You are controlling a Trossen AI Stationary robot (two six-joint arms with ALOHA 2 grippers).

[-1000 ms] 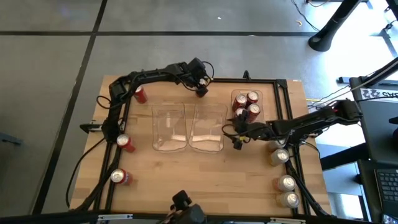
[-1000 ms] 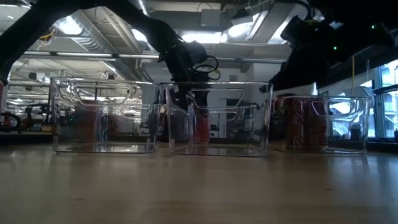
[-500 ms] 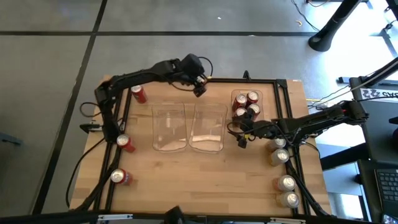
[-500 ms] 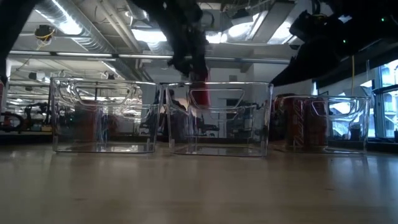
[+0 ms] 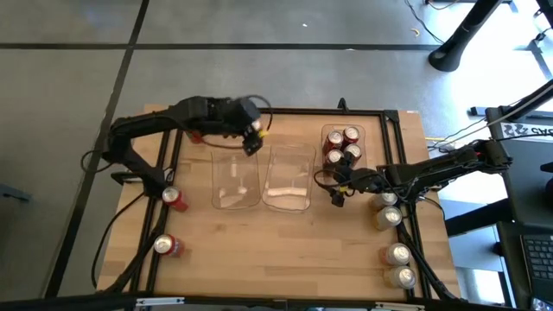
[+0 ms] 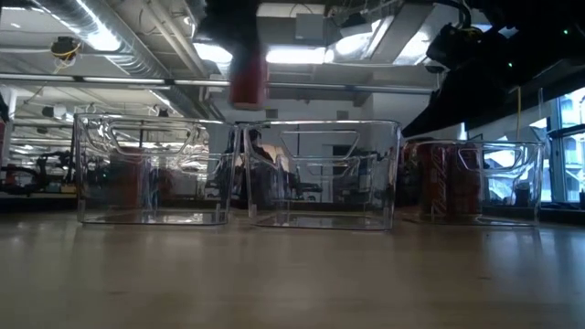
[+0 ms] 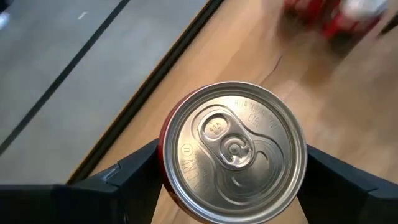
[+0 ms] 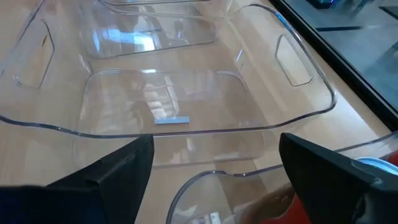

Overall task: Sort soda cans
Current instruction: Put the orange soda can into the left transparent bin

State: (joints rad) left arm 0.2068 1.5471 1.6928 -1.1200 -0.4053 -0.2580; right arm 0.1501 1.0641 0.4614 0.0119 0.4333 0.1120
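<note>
My left gripper is shut on a red soda can and holds it in the air over the far end of the left clear bin. In the low view the can shows above the bins. My right gripper is open and holds nothing, at the near end of the right bin, which holds several red cans. Two red cans lie on the table's left side. Pale cans stand at the right. My left gripper pinches the red can between its two fingers, one on each side of the body's upper wall just under the silver top. The fingers come from above, pointing down. The can is upright and lifted clear of the table and bins.
The middle clear bin stands between the other two, and nothing shows in it. Another red can lies by the far left edge, partly under my left arm. A black frame runs around the wooden table top.
My left gripper has lifted the red can from the table behind the middle bin. It has carried the can up and toward the table's left, and now holds it over the left bin's far end. The right arm has hardly moved.
</note>
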